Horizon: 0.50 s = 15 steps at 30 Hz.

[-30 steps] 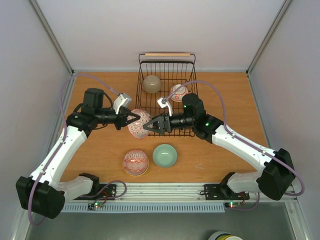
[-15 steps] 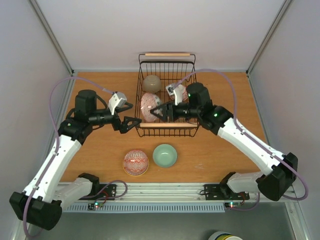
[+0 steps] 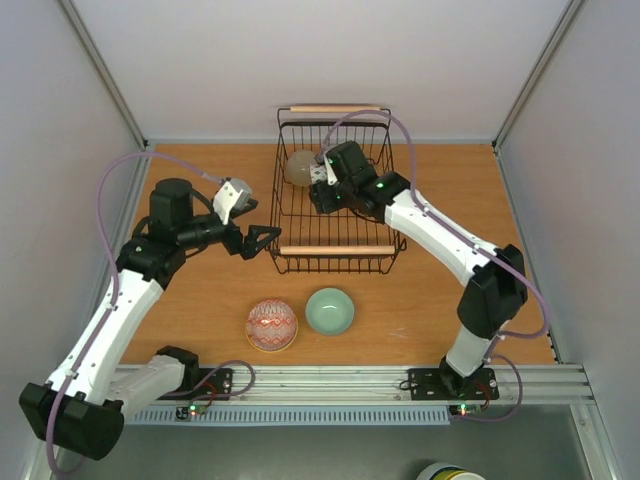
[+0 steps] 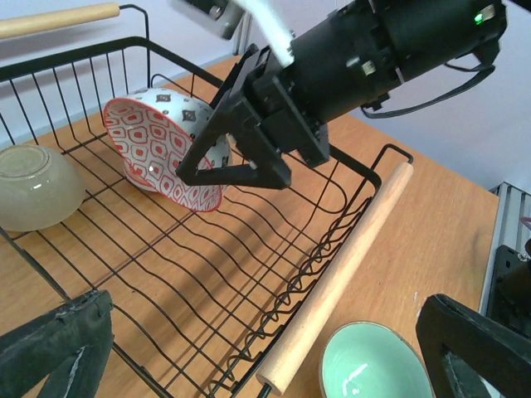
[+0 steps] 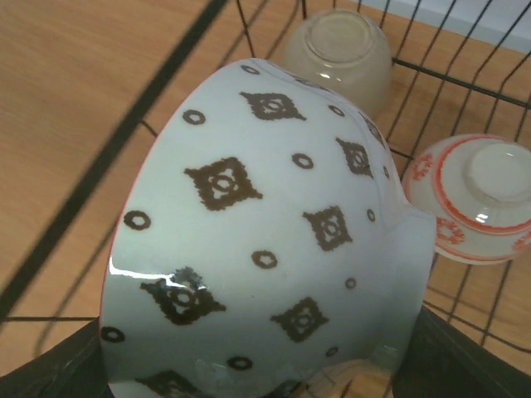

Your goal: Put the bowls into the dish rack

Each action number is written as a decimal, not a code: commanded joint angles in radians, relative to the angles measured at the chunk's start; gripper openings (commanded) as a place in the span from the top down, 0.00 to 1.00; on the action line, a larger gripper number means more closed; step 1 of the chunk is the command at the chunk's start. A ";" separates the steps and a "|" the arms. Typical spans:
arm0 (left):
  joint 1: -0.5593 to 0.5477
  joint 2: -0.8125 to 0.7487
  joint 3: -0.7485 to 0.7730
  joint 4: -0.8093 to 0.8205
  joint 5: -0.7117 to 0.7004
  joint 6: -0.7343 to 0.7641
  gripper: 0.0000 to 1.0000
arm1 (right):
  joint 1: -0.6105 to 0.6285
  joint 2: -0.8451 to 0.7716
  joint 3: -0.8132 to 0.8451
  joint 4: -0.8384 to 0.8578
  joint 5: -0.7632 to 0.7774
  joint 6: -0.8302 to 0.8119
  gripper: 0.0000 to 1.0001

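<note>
Left wrist: red-patterned bowl (image 4: 158, 153) held tilted in right gripper over dish rack (image 4: 336, 278).

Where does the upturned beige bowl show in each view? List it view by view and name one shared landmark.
Top external: beige bowl in the far-left part of the dish rack.
Left wrist: at the left edge, upside down on the rack floor.
Right wrist: top centre, above the patterned bowl that fills the frame.
Shared landmark: the rack's black wires under the beige bowl in all three views.
</note>
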 commanded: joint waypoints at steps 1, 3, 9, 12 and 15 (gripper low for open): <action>-0.005 0.022 -0.006 0.047 -0.017 -0.004 0.01 | 0.008 0.056 0.098 -0.009 0.140 -0.103 0.99; -0.003 0.030 -0.004 0.043 -0.021 -0.004 0.01 | 0.012 0.105 0.136 -0.033 0.184 -0.122 0.99; -0.004 0.034 -0.004 0.043 -0.025 -0.002 0.01 | 0.032 0.263 0.271 -0.096 0.291 -0.204 0.99; -0.003 0.034 -0.004 0.042 -0.030 -0.002 0.01 | 0.034 0.341 0.350 -0.120 0.344 -0.233 0.99; -0.004 0.031 -0.002 0.042 -0.037 -0.001 0.01 | 0.035 0.417 0.419 -0.145 0.398 -0.272 0.99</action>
